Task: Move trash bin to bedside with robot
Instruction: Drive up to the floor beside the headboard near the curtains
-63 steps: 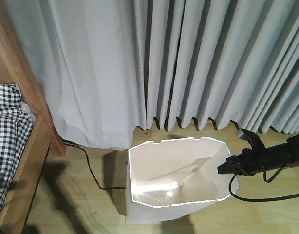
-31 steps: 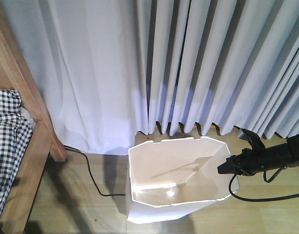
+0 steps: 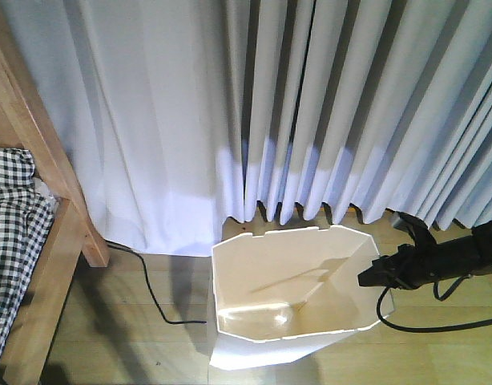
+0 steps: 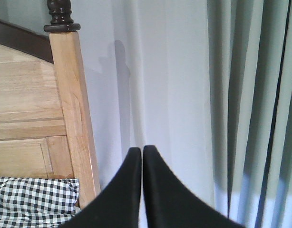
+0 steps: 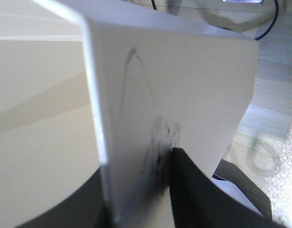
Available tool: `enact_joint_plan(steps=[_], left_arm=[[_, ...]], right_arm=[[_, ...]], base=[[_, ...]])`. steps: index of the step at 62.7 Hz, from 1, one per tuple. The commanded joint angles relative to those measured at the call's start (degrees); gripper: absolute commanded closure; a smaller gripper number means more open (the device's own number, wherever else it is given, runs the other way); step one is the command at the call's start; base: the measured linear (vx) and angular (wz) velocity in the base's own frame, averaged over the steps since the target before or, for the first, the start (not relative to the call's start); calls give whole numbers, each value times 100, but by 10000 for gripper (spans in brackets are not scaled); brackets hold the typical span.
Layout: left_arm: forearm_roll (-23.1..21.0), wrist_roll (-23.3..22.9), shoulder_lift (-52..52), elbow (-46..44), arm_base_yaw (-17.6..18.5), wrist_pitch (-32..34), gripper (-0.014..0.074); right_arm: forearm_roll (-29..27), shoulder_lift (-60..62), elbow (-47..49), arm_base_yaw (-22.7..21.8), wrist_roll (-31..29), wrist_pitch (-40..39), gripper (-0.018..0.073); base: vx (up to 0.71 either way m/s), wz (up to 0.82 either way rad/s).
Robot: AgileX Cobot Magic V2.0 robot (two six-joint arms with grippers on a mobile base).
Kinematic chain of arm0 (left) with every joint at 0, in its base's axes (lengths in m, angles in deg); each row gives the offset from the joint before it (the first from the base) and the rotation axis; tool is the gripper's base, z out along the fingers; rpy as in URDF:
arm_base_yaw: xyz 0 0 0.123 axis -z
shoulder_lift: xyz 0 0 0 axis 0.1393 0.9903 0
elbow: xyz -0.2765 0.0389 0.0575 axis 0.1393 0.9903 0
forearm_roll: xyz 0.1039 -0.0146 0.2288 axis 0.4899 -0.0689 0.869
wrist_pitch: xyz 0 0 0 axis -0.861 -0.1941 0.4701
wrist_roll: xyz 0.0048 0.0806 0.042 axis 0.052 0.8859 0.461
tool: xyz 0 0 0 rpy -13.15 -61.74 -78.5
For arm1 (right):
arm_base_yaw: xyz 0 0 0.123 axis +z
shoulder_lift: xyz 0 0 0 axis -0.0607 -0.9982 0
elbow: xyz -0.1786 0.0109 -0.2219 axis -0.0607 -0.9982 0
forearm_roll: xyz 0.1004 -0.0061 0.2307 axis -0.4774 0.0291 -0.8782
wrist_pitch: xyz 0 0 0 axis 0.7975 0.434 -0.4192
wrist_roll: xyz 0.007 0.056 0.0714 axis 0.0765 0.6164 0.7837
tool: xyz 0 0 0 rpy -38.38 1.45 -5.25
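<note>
My right end effector: clamped on the thin right-hand wall of the trash bin, at the bin's 3 o'clock. In the wrist view one finger presses the outside and the other sits inside the rim.
My left end effector: fingers pressed together with nothing between them, pointing at the curtain just beside the bed post.
Trash bin: upright on the floor at 6 o'clock in the front view, white outside, cream inside, just in front of the curtain hem.
Bed: at 9 o'clock, wooden frame with checked bedding, apart from the bin with floor between them.
Cable: thin and black, lying on the floor from the bed leg toward the bin's 9 o'clock side.
Bin wall: dark scuffs around my outer finger.
</note>
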Motion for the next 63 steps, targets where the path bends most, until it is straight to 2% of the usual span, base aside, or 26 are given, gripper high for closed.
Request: enact_joint_plan(steps=[1,38,43,49,63], left_arm=[[-54,-79,-46,67,-6,424,603],[-54,-79,-46,67,-6,424,603],[-54,-79,-46,67,-6,424,603],[-54,-79,-46,67,-6,424,603],[-54,-79,-46,67,-6,424,603]], right_arm=[[-277,420,25,-24,-22,1493,563],[-302,420,25,-24,-7,1488,563],[-411,362,57,-24,18,1280,563],[-311,202,279,-24,483,962,563],[533,-545,1409,-24,1803,732,563]], base=[[0,0],[0,-1],[0,0],[0,0],[0,0]])
